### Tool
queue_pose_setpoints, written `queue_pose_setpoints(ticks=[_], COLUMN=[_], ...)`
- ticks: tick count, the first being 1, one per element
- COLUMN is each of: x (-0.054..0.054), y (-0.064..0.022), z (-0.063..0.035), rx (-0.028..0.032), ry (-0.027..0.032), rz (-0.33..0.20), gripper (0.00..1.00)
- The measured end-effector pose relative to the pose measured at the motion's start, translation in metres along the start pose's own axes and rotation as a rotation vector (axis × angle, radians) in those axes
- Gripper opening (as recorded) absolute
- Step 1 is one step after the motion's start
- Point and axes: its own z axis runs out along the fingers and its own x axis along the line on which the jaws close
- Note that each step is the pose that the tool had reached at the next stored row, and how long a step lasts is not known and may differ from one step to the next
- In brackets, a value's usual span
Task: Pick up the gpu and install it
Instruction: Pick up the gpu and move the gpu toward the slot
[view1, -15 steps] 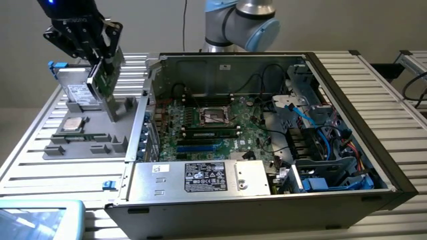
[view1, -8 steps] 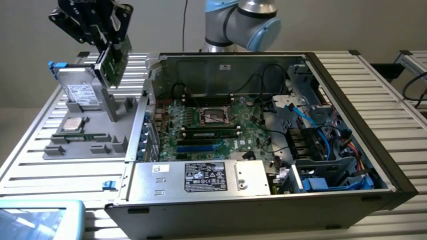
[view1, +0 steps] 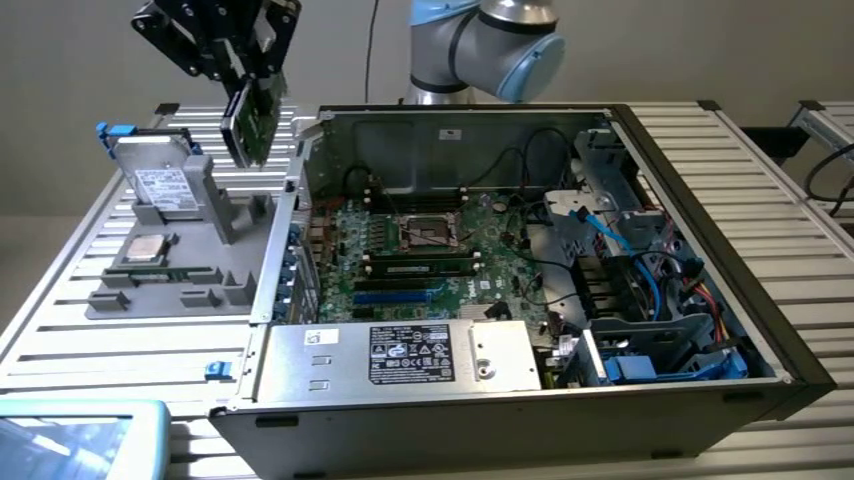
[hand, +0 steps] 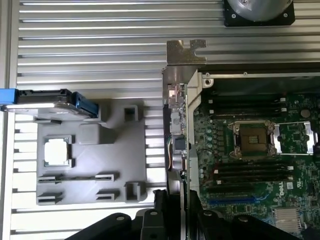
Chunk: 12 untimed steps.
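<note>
Above the grey holder tray (view1: 174, 290), just outside the computer case (view1: 400, 140), the tool (view1: 251, 85) is clamped on the gpu (view1: 251, 125). The card hangs on edge in the air, clear of the tray and the worktop (view1: 80, 340). From the wrist, the gpu (hand: 176, 130) shows edge-on beside the case's wall, metal bracket at the end away from the tool (hand: 175, 200). The pick-up looks done; the carry to the case seems to be in hand. Installing calls for lining the card's edge with a blue slot (view1: 394, 295) on the motherboard (view1: 427, 240) inside the case, then a straight push down.
</note>
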Motion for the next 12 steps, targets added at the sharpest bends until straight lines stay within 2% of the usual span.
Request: queue_pose_setpoints(ticks=[4,12], x=[-0.017,-0.046], y=[0.0007,0.0002], z=[0.0005,0.0019], rx=[-0.0009,-0.0001], ry=[0.0042,0.0232], rz=[0.0,0.002], gripper=[0.28,0.28])
